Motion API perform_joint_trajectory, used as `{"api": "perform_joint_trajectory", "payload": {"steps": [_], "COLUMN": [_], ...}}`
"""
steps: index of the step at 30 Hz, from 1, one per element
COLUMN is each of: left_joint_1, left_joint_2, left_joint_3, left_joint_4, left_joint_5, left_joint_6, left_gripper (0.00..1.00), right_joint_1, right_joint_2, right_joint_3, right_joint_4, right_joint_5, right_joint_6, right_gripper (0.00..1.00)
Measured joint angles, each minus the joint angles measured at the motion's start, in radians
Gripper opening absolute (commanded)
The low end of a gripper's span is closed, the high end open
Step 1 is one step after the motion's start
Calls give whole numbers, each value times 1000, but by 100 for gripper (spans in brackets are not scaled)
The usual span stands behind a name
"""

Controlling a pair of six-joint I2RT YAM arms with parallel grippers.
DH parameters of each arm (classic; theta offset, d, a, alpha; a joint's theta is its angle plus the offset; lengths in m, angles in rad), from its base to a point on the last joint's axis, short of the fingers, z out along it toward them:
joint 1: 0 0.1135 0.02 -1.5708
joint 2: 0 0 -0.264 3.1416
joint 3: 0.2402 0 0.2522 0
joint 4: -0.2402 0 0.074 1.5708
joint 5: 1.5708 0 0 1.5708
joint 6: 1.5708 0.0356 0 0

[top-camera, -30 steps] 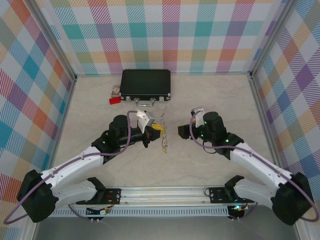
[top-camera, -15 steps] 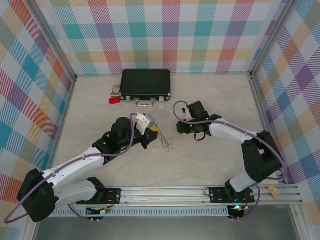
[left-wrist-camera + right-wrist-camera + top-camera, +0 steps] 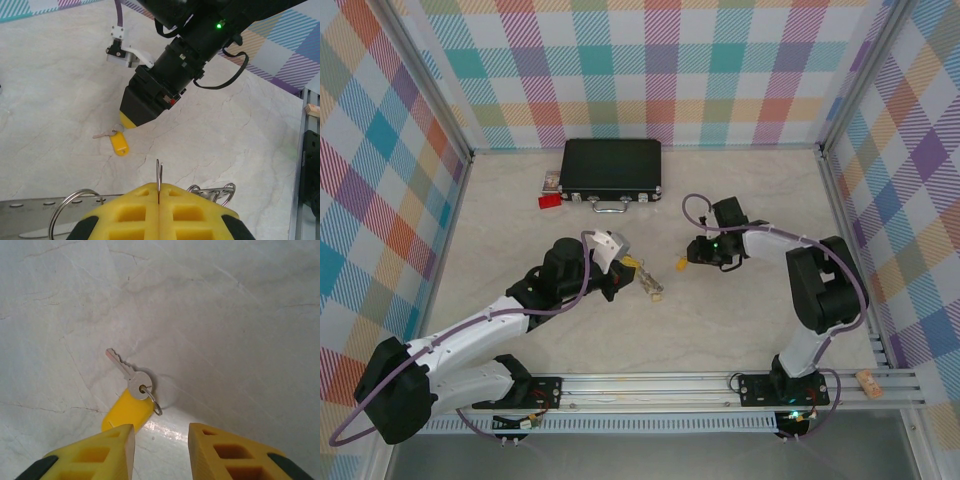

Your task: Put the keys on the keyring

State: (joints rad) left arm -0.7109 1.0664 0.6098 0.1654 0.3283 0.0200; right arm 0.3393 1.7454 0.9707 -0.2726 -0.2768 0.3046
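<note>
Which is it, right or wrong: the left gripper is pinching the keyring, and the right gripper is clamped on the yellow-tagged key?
Wrong in one respect: the right gripper is open, not clamped. In the right wrist view its fingers stand apart, and the key lies on the table just ahead of them. The left gripper is indeed shut on the keyring, as the left wrist view shows.
</note>
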Motion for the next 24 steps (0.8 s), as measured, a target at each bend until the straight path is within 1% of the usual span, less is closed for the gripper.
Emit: {"api": "perform_joint_trajectory", "payload": {"steps": [6,9,15,24], "left_joint_1": [0,0,0,0], "left_joint_2": [0,1,7,7], "left_joint_3": [0,0,0,0], "left_joint_4": [3,6,5,5], "left_joint_5": [3,3,3,3], "left_joint_6": [0,1,4,4], "left_gripper": [0,0,0,0], "right_joint_1": [-8,-8,-8,-8], "right_joint_2": [41,63,84,105], "right_joint_3": [34,58,61,68], "right_joint_4": [2,6,9,9], "right_joint_5": [-58,-68,-86,-110], "right_joint_6": [-16,-26,-33,-36], "right_gripper": [29,29,23,17]}}
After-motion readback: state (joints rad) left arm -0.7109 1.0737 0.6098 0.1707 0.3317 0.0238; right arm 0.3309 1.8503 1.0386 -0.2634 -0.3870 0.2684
